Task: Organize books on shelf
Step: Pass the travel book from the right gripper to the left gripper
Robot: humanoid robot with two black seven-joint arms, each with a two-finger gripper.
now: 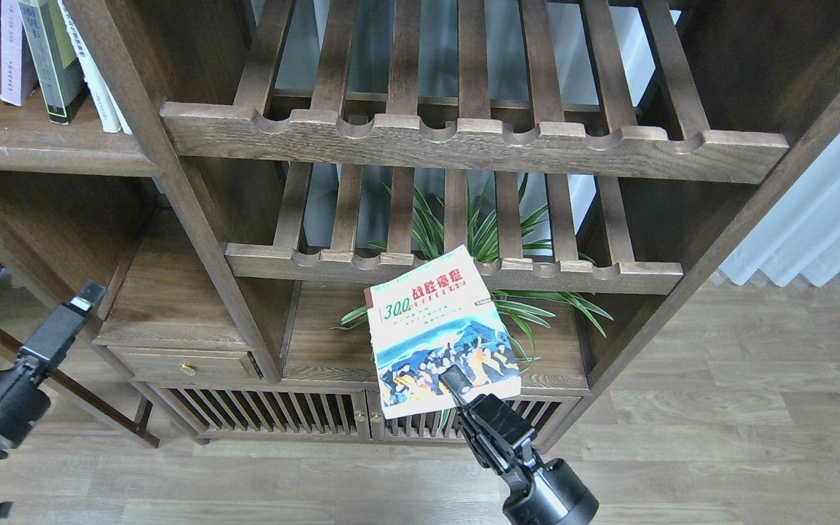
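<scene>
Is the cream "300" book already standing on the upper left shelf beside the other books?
No, the cream "300" book is held up by the right gripper, in front of the plant.

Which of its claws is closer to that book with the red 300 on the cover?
The right claw: it is clamped on the 300 book at its lower edge. The left claw hangs far off to the left, touching nothing.

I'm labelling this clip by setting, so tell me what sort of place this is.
Probably a home living room or study, or a mock-up of one: a dark wooden shelf unit with slatted racks, a leafy potted plant, wood-look flooring and a white curtain.
</scene>
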